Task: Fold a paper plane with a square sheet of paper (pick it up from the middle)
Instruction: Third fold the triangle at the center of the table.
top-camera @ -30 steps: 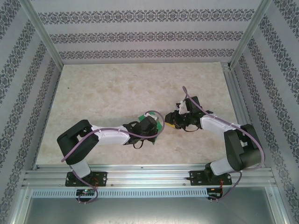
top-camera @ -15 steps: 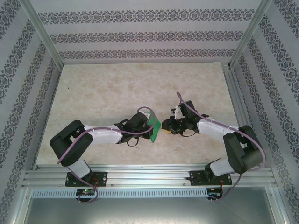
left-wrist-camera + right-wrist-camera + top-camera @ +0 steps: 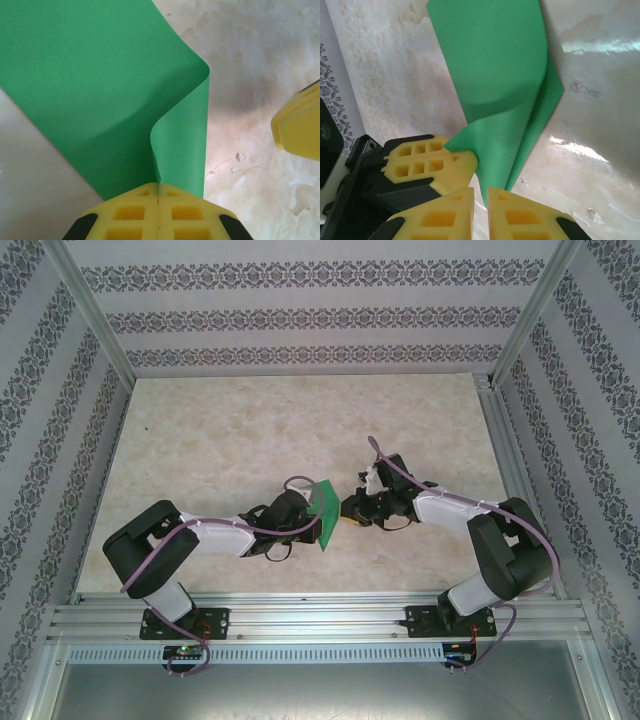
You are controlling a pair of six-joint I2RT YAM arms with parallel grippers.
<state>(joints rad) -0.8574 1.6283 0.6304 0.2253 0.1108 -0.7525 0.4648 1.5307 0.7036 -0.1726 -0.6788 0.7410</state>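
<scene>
The square sheet of paper (image 3: pixel 326 510) is bright green and hangs curled above the table between both arms. My left gripper (image 3: pixel 158 186) is shut on one edge of it, and the sheet (image 3: pixel 90 70) bends away from the pinch in a loose fold. In the right wrist view the left gripper's yellow fingers (image 3: pixel 427 165) pinch the paper (image 3: pixel 495 65) at its near corner. My right gripper (image 3: pixel 480 192) stands just below the sheet with its jaws a narrow gap apart, the paper's lower tip at the mouth of that gap. From above, the right gripper (image 3: pixel 348 510) is right beside the sheet.
The marbled beige tabletop (image 3: pixel 250 430) lies under both arms. Patterned walls (image 3: pixel 300 315) and metal frame posts (image 3: pixel 95 325) enclose it on three sides. A metal rail (image 3: pixel 320 620) runs along the near edge by the arm bases.
The left gripper has carried the paper slightly left and turned it more upright. The right gripper has moved left up to the sheet, and its jaws have narrowed.
</scene>
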